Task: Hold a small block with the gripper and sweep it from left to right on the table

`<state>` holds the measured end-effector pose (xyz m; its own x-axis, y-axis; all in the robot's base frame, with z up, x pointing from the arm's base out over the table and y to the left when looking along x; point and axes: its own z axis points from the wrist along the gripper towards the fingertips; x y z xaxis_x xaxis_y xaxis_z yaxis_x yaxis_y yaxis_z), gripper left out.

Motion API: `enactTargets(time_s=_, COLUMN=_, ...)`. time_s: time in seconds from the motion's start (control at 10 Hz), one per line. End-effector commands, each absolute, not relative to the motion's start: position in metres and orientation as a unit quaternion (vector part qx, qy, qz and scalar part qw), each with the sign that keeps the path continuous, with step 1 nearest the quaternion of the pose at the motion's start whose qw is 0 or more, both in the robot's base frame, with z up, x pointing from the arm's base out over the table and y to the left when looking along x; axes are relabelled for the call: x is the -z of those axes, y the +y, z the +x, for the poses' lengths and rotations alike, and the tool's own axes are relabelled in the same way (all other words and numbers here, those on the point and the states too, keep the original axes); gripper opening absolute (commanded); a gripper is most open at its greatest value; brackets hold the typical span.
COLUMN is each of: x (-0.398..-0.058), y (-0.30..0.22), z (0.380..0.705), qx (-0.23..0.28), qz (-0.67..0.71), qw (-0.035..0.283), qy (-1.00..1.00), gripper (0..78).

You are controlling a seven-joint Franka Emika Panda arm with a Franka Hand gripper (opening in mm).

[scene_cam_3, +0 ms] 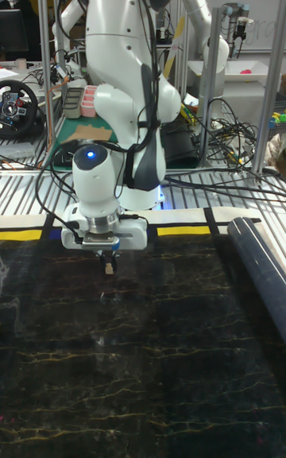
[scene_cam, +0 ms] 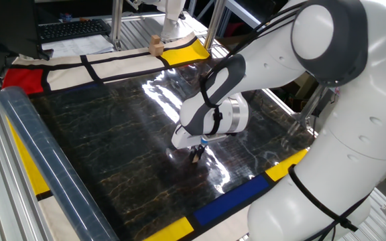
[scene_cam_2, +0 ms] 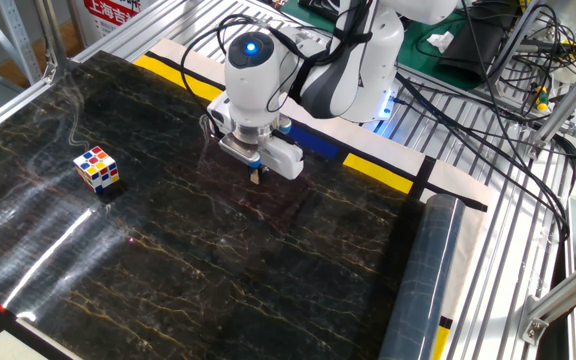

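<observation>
My gripper point(scene_cam: 196, 156) points straight down over the glossy black table point(scene_cam: 106, 134), close to the blue and yellow border on the arm's side. It is shut on the small block point(scene_cam_2: 256, 177), a tiny tan piece pinched between the dark fingers, at or just above the surface. In the tall fixed view the gripper point(scene_cam_3: 106, 264) hangs under the white wrist with the tan block point(scene_cam_3: 106, 268) at its tip. From the other fixed view the gripper point(scene_cam_2: 256, 174) is in the table's point(scene_cam_2: 218, 270) far middle.
A multicoloured puzzle cube point(scene_cam_2: 97, 168) sits on the table, well to the left of the gripper. A larger tan wooden block point(scene_cam: 155, 45) stands on the far border panel. A long grey roll point(scene_cam: 45, 161) lies along one table edge.
</observation>
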<state>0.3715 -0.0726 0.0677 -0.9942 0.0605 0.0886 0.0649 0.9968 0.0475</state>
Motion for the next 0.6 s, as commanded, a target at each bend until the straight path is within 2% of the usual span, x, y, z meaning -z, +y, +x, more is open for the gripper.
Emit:
enactTargets(time_s=0.1, x=-0.0645, y=-0.0736, z=0.3742, qx=0.027, qz=-0.031, qw=0.039, qy=-0.998, gripper=1.1)
enactTargets(time_s=0.3, x=-0.0645, y=-0.0736, z=0.3742, qx=0.023, qz=-0.017, qw=0.052, qy=-0.998, gripper=1.1)
enactTargets(time_s=0.6, x=-0.0644, y=-0.0735, z=0.3743, qx=0.016, qz=-0.007, qw=0.048, qy=-0.999, gripper=1.1)
